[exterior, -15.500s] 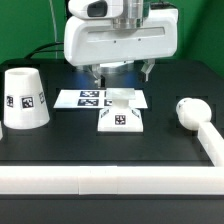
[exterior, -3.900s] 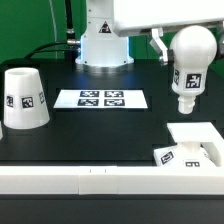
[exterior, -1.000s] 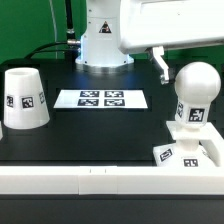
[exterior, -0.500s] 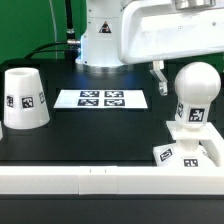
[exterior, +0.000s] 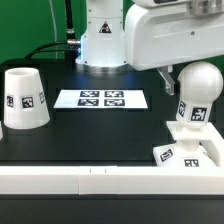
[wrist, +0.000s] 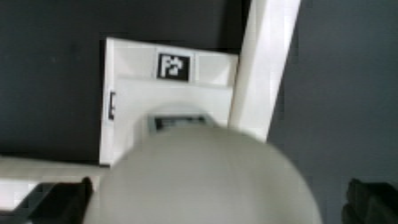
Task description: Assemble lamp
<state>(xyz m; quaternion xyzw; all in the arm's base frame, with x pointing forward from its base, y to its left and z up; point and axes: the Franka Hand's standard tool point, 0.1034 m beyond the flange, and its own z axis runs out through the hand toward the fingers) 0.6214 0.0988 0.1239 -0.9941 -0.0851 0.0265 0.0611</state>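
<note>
Exterior view, bulb (exterior: 199, 88) upright on base (exterior: 205, 151), shade (exterior: 24, 98) well apart, gripper (wrist: 217, 197) fingers spread apart around bulb head

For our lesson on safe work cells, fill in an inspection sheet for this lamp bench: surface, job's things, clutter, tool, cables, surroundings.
Surface: black table; white rail along its front edge.
Job's things: bulb upright on the base at the exterior view's right; shade stands apart at the left, wide end down.
Clutter: nothing seen; only the marker board.
Grippers: tool open, a finger on either side of the bulb with a gap on one side only.
Cables: dark line behind the arm, possibly a cable; cannot tell.
Surroundings: green backdrop.
</note>
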